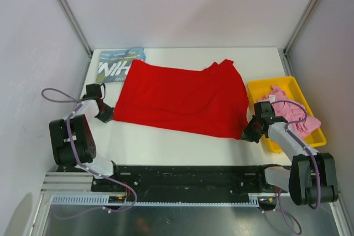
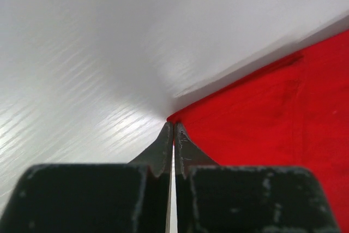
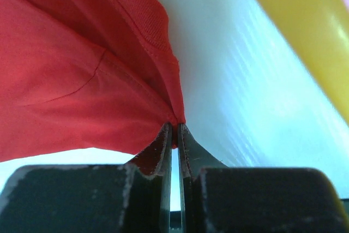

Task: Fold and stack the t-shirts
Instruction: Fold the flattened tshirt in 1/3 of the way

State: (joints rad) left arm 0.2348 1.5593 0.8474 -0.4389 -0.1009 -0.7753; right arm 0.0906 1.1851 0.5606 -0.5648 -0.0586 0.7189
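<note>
I see the red t-shirt (image 1: 185,99) spread plain side up as a rough rectangle mid-bench (image 1: 166,147), on the smooth white top: soft knit, shallow creases, stitched hems. Left fingers (image 2: 162,148) are pressed together on its near-left corner with the cloth lying flat there; right fingers (image 3: 189,148) pinch the near-right corner, which bunches into folds at the tips. Blue t-shirt (image 1: 113,64) with big white letters pokes out at the red one's far-left corner, and the pink t-shirt (image 1: 287,111) sits crumpled in the glossy yellow tray (image 1: 260,89) on the right.
</note>
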